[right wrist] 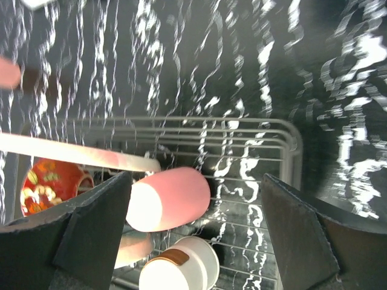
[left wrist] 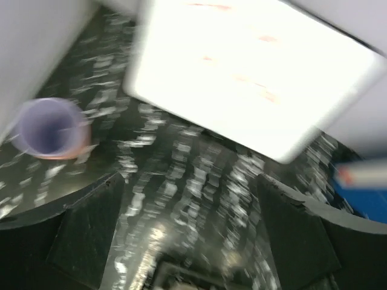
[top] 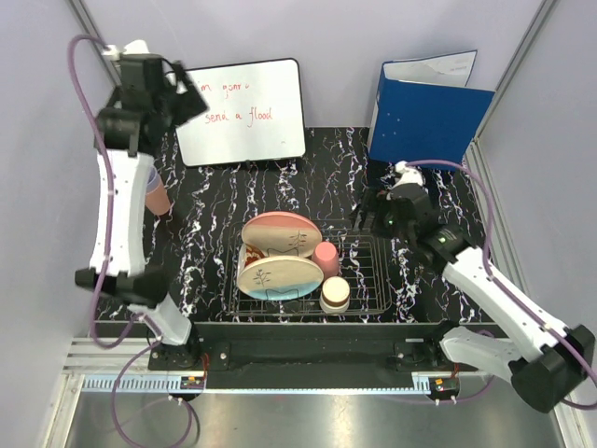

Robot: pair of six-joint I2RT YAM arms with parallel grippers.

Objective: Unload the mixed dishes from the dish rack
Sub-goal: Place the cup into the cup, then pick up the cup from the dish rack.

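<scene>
Right gripper [top: 368,219] hovers wide open over the pink tumbler [right wrist: 172,196] in the dish rack [top: 373,280] beside the plates [top: 280,277], which looks light, smooth, probably slippery, so pinch across its middle, while left gripper [left wrist: 190,181] hangs open, empty, with what looks like a lavender tumbler [left wrist: 45,127] on the table [left wrist: 199,175] below

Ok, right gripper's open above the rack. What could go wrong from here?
1. The pink tumbler stands upside down on the dish rack wires, beside the leaning plates. The right gripper closing on it could tip it or nudge a plate.
2. The lavender tumbler stands close by the left arm; a swing might knock it.
</scene>
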